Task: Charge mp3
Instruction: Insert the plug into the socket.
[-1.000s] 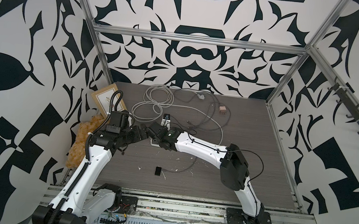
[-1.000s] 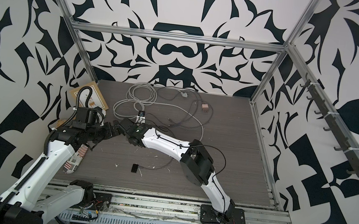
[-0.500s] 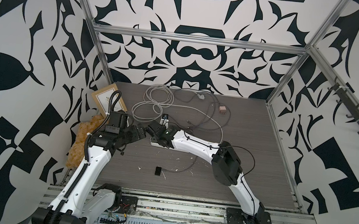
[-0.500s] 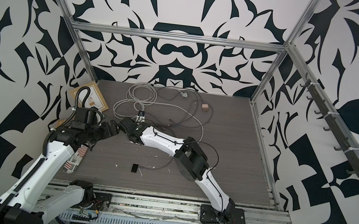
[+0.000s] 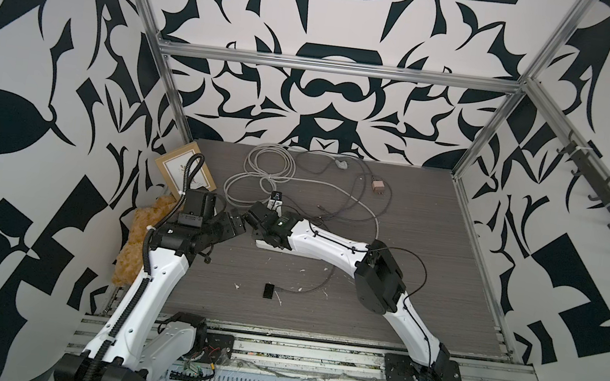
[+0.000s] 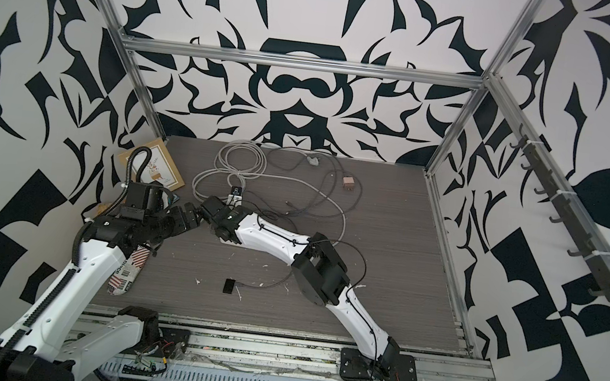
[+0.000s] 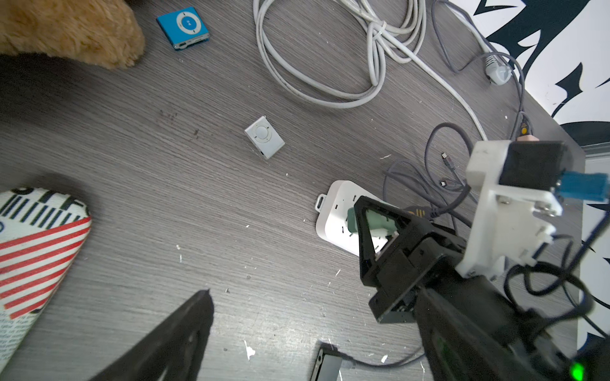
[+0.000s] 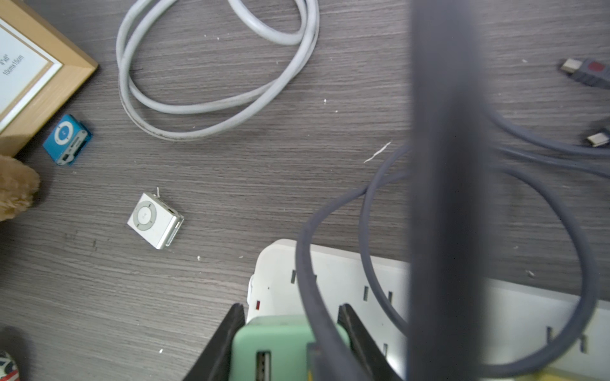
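- The mp3 [image 7: 182, 28] lies flat on the counter [image 7: 165, 184] at the far left, just beside the near corner of the picture frame [image 8: 66, 76] and close to the plush toy [image 7: 66, 29]. In both top views the left arm hides it.
- The left claw [image 5: 233, 226] is spread wide and holds nothing. The mp3 lies to its left and a little farther back.
- The right claw [image 8: 290, 316] is clamped on the green charger [image 8: 284, 346], which is set on the power strip [image 8: 511, 313]. The mp3 is well apart to its left, beyond the silver player [image 8: 153, 220].
- The mp3 is nearly square, with no real long axis. Its port edge faces roughly toward the right claw.
- The left arm looks nearer and is free, so fetching likely falls to it.
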Controlling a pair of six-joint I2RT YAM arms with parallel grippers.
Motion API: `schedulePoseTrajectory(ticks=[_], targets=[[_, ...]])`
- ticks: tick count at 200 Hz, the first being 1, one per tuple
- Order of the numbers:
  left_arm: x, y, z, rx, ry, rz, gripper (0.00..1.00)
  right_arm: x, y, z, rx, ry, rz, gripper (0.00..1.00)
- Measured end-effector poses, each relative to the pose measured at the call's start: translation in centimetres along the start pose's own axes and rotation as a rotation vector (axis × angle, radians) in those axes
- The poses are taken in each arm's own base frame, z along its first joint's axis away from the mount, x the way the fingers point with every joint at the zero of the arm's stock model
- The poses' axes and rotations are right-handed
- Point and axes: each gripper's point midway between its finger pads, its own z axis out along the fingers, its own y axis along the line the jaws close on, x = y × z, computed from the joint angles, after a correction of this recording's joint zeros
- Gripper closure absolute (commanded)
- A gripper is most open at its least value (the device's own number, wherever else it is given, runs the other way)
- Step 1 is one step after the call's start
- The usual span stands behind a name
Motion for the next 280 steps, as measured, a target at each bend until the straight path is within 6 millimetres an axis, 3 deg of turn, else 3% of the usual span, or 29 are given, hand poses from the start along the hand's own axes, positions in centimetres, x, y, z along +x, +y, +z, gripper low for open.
schedulePoseTrajectory(ticks=[186,244,280], targets=[[-0.2,0.0,-0.2,0.003,-0.013,-0.005,0.01,-0.4,-1.1,-0.2,0.066,-0.028,-0.091,1.0],[-1.0,-0.7,-0.7,0.027,-0.035,-0.011,0.01,-2.9,0.0,-1.9,0.05,-0.081,-0.099,1.0],[-1.0,-0.7,-0.7,0.031,-0.034,-0.011,0.01,-2.8,0.0,-1.6,0.054,-0.08,-0.101,1.0]])
